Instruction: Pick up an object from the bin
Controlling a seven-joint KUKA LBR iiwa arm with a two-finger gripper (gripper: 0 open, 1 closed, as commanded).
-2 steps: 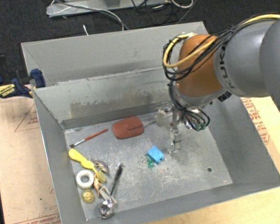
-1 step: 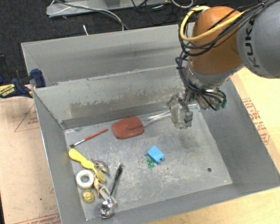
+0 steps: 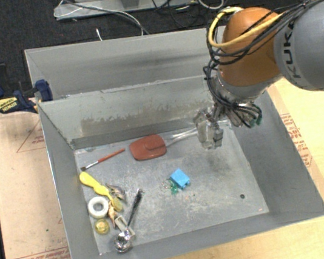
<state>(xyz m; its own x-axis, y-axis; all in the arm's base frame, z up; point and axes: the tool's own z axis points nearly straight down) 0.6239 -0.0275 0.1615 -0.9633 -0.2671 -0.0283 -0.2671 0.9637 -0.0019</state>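
My gripper [image 3: 210, 132] hangs low over the bin's back right part, close to the floor. Just left of it lies a red-brown oval pad [image 3: 148, 148] with a clear handle [image 3: 181, 135] whose end reaches the gripper; whether they touch is unclear. A small blue block [image 3: 180, 179] with a green bit on its left lies in the middle of the floor, forward and left of the gripper.
At the left wall lie a thin red stick [image 3: 104, 159], a yellow piece [image 3: 92, 183], a white roll [image 3: 99, 207], a black pen [image 3: 133, 205] and a metal spoon [image 3: 124, 243]. The arm's orange cover and cables stand above the right wall.
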